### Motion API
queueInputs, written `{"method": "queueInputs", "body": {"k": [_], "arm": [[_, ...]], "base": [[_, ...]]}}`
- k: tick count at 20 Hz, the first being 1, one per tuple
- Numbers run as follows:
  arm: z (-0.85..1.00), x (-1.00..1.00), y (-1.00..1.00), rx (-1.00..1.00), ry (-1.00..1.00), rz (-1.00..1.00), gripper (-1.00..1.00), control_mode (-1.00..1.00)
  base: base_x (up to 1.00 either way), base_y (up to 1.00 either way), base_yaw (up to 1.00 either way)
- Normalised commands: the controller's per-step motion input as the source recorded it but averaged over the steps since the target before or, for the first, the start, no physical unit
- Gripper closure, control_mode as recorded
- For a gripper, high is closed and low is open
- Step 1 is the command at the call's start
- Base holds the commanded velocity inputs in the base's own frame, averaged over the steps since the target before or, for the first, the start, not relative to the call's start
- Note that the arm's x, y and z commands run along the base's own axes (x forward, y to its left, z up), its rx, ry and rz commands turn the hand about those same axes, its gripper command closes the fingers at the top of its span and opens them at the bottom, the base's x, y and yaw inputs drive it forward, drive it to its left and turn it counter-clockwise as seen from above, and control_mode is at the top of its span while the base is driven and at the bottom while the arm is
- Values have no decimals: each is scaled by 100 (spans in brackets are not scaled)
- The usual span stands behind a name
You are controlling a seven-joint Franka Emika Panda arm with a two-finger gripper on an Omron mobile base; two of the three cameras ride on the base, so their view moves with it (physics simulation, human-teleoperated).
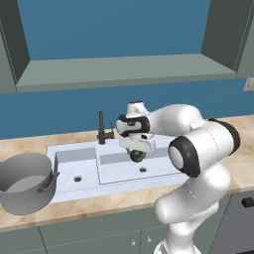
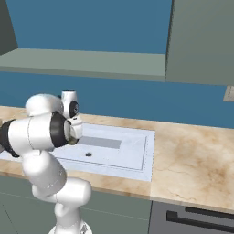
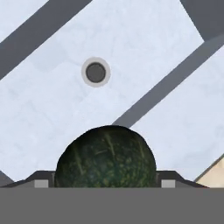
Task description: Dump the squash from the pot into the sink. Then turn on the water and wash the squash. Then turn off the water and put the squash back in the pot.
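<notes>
— Hand view first: what do the fingers [image 3: 41,183] hold?
— They pinch the squash [image 3: 105,156], one on each side of it, above a drain [image 3: 96,72] in the sink's pale floor.
— And from the left base view?
— The gripper [image 1: 137,152] hangs over the larger basin of the sink [image 1: 163,178], the squash [image 1: 137,156] clear of the bottom. A black faucet [image 1: 102,128] stands just behind, and the pot [image 1: 26,182] sits on the counter [image 1: 243,163] at the sink's left edge.
</notes>
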Motion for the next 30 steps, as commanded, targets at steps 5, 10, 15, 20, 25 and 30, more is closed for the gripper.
{"method": "queueInputs", "body": {"k": [5, 10, 15, 20, 25, 30], "arm": [[58, -97, -12, -6, -15, -2, 100, -100], [65, -100, -9, -2, -17, 0, 100, -100], [65, -87, 0, 0, -11, 0, 100, -100], [66, -50, 25, 6, -1, 7, 100, -100], [63, -18, 63, 11, 0, 16, 100, -100], [63, 0, 83, 5, 0, 19, 100, -100]], "base": [[0, 0, 0], [0, 0, 0], [0, 0, 0], [0, 0, 0], [0, 0, 0], [0, 0, 0]]}}
